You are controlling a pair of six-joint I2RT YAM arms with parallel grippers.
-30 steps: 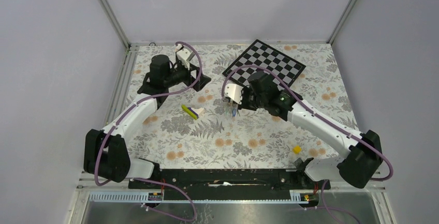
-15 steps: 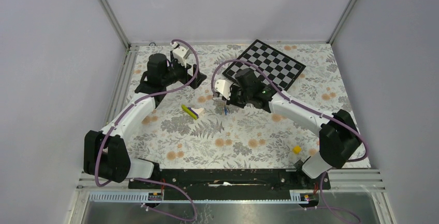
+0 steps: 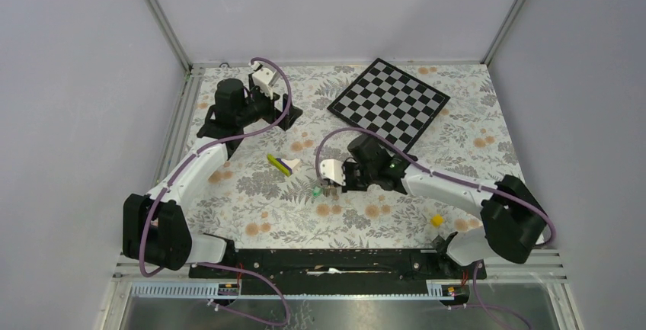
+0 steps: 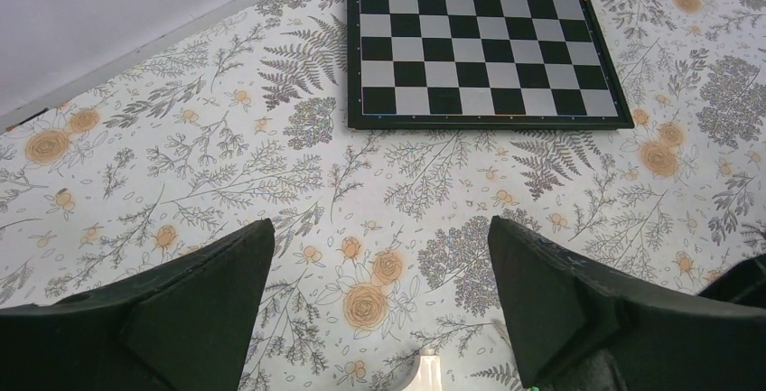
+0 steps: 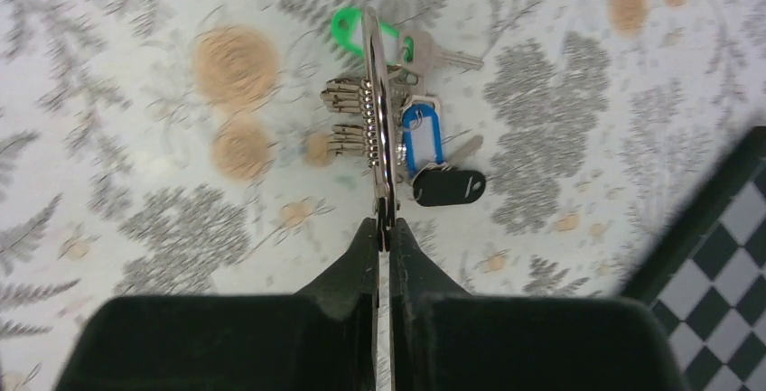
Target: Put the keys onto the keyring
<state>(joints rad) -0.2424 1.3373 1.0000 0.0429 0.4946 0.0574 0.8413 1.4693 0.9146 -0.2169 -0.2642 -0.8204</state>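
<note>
– What does the right wrist camera show that the overhead one misses?
– Detail. The right fingers (image 5: 357, 265) are pinched shut on the keyring (image 5: 368, 48), which is seen edge-on as a thin silver line running out from their tips. The keys (image 5: 425, 52) crowd along it: the black head (image 5: 449, 186) nearest the tips, then the blue head (image 5: 421, 129), and the green head (image 5: 348, 25) farthest out.
– And from above?
– Only a tiny cluster at those fingertips. Whether it touches the counter (image 3: 251, 200), I cannot tell.
– The left fingers (image 4: 181, 310)?
– Spread wide with nothing between them. The checkerboard (image 4: 479, 39) lies beyond their tips.
</note>
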